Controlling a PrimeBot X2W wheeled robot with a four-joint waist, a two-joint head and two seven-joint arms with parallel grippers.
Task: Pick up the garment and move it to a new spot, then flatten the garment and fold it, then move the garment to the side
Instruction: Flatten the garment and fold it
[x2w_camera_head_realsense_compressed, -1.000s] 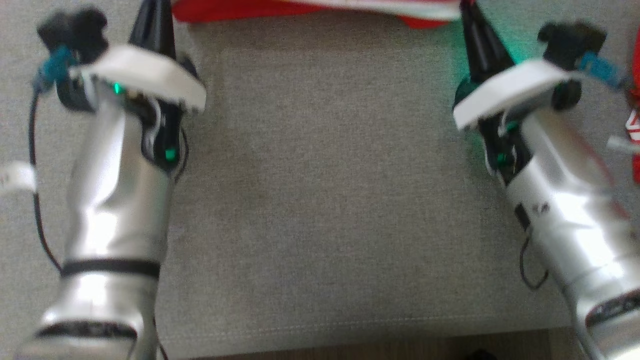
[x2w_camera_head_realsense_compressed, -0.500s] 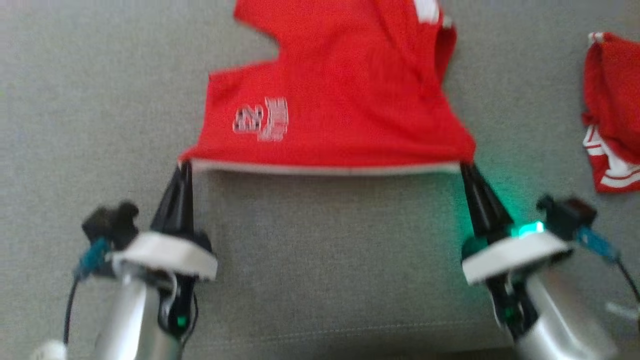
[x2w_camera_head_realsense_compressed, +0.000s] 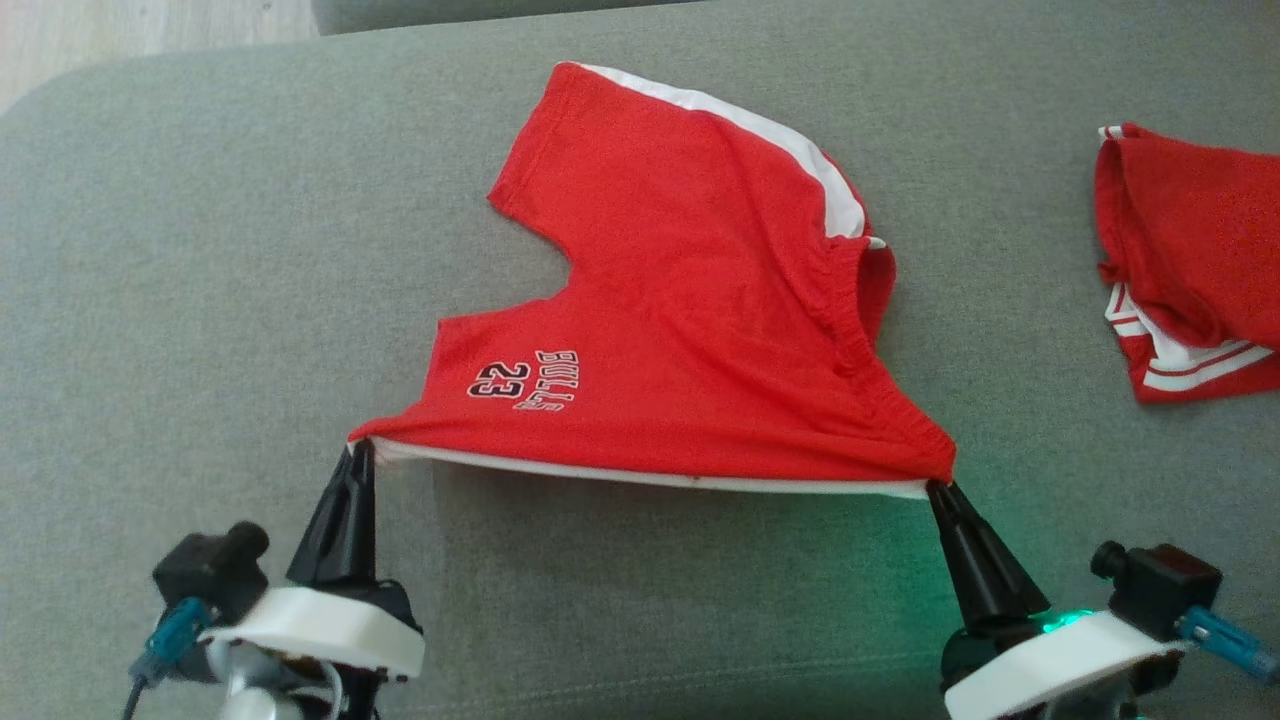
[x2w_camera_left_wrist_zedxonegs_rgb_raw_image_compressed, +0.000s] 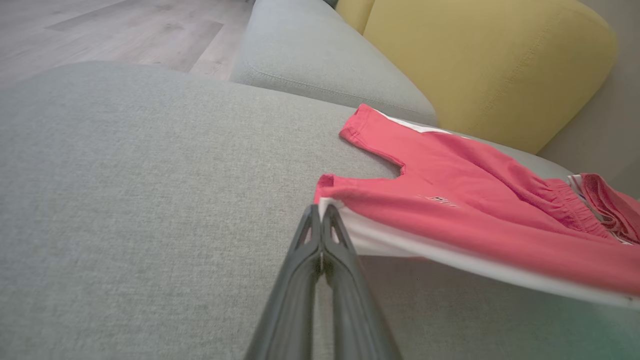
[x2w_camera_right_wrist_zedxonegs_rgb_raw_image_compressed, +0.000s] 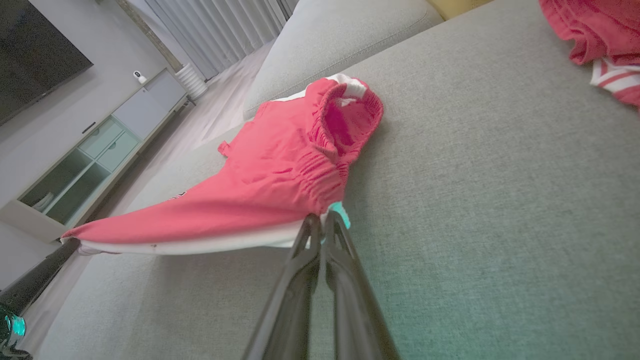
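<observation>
Shorts (x2w_camera_head_realsense_compressed: 700, 330), red with white side stripe, lie mid-sofa (x2w_camera_head_realsense_compressed: 200, 250).
- Near edge is raised off the cushion and stretched taut. The far leg and bunched waistband rest on the fabric.
- Left gripper (x2w_camera_head_realsense_compressed: 360, 450): closed, pinching the near leg-hem corner.
- Right gripper (x2w_camera_head_realsense_compressed: 935, 487): closed, pinching the near waistband corner.

Progress (judgement): the pick-up is made and the work appears to be in the move/flatten stage. The cloth isn't flat yet, since the waistband is puckered and turned over on the right. Folding and setting aside remain.

Unclear:
- Can't tell whether each pinch takes one layer or both.
- The underside of the lifted edge is in shadow.
- Both arms are cut off by the bottom of the head view.
- A second red garment (x2w_camera_head_realsense_compressed: 1190, 260) lies well apart on the right, partly out of frame.
</observation>
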